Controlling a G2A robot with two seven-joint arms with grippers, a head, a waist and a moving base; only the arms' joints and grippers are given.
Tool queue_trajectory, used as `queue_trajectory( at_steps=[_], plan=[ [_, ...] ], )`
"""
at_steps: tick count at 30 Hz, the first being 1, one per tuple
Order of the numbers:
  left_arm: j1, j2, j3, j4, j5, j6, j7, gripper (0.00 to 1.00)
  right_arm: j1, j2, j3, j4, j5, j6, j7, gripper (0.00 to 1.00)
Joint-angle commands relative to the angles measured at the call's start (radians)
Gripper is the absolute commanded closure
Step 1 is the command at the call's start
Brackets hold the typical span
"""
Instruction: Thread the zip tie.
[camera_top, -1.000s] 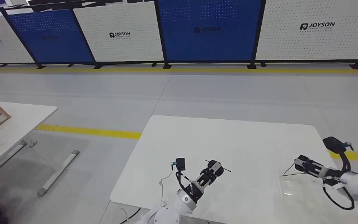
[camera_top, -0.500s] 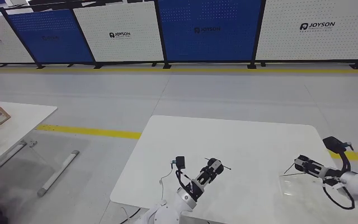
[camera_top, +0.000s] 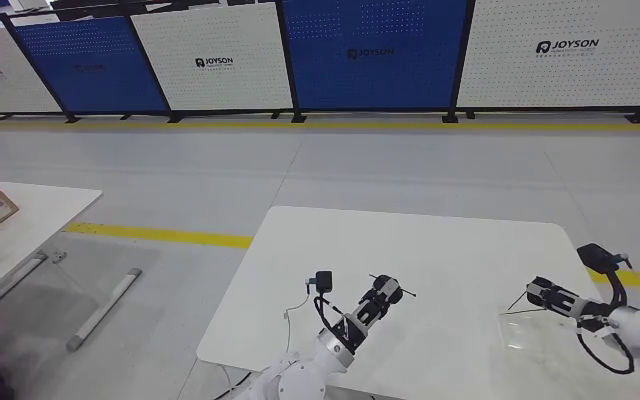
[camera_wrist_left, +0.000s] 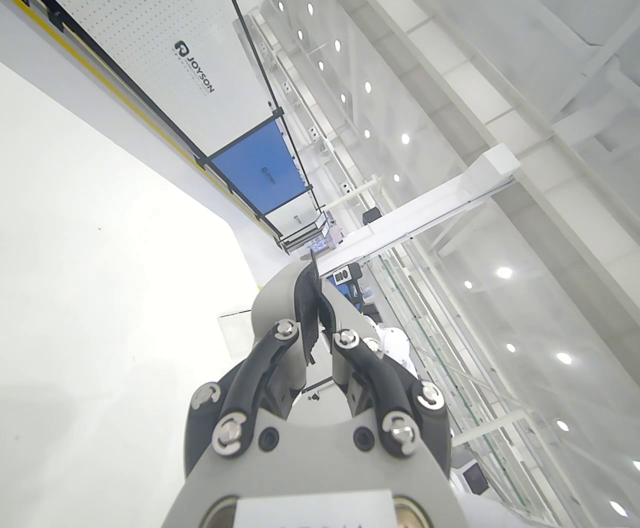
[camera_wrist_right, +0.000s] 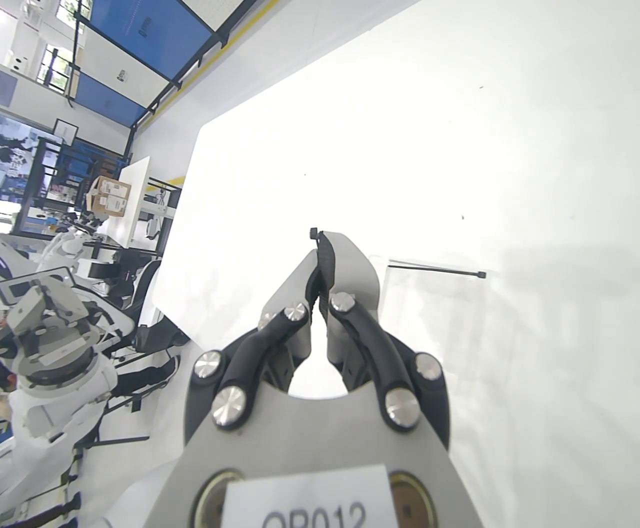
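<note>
1. Black plastic, thin and stiff: a zip tie is gripped crosswise in the left gripper. Its fingers are pressed together on the strap, and both ends stick out past the fingertips. It is held above the near part of the white table.
2. The right gripper is likewise clenched, on a second zip tie. The boxy head juts just beyond the fingertips. In the top view a short length of its strap is seen slanting out from the gripper towards the left arm's side.
3. The two grippers are held well apart along the near side of the table. The left-held strap's long axis is seen in the top view to slant from far-left to near-right, so one end is aimed roughly at the right gripper. It is judged that threading turns on that free end being lined up with the head held opposite, and that the wide gap must first be closed.
4. A loose zip tie lies flat at the edge of a clear sheet, just beside the right gripper. It is much nearer that arm than the left.
</note>
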Motion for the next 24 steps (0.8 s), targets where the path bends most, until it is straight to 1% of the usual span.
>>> queue_trajectory(
  at_steps=[1,3,5,8,17,18,19,20,21,22,24],
  plan=[
    [0.0,0.0,0.0,0.001,0.0,0.001,-0.001,1.0,0.0,0.0,0.0,0.0,0.0,0.0,0.0,1.0],
    [-0.006,-0.002,0.006,0.015,0.001,0.015,-0.008,1.0,0.0,0.0,0.0,0.0,0.0,0.0,0.0,1.0],
    [-0.015,-0.006,0.014,0.037,0.018,0.026,0.003,1.0,0.0,0.0,0.0,0.0,0.0,0.0,0.0,1.0],
    [-0.026,-0.013,0.025,0.065,0.002,0.026,0.018,1.0,0.0,0.0,0.0,0.0,0.0,0.0,0.0,1.0],
    [-0.027,-0.013,0.026,0.067,-0.001,0.025,0.021,1.0,-0.002,0.0,0.0,-0.001,0.003,-0.002,-0.004,1.0],
    [-0.027,-0.013,0.026,0.067,-0.001,0.025,0.021,1.0,-0.01,-0.003,0.0,-0.008,0.027,-0.02,-0.014,1.0],
    [-0.027,-0.013,0.026,0.067,-0.001,0.025,0.021,1.0,-0.028,-0.004,0.011,-0.015,0.061,-0.049,-0.024,1.0],
    [-0.027,-0.013,0.026,0.067,-0.001,0.025,0.021,1.0,-0.044,-0.004,0.027,-0.022,0.076,-0.066,-0.054,1.0],
    [-0.027,-0.013,0.026,0.067,-0.001,0.025,0.021,1.0,-0.07,-0.006,0.042,-0.035,0.097,-0.083,-0.094,1.0],
    [-0.027,-0.013,0.026,0.067,-0.001,0.025,0.021,1.0,-0.111,-0.008,0.067,-0.056,0.124,-0.105,-0.16,1.0],
    [-0.027,-0.013,0.026,0.067,-0.001,0.025,0.021,1.0,-0.177,-0.012,0.098,-0.096,0.147,-0.128,-0.263,1.0]
  ],
)
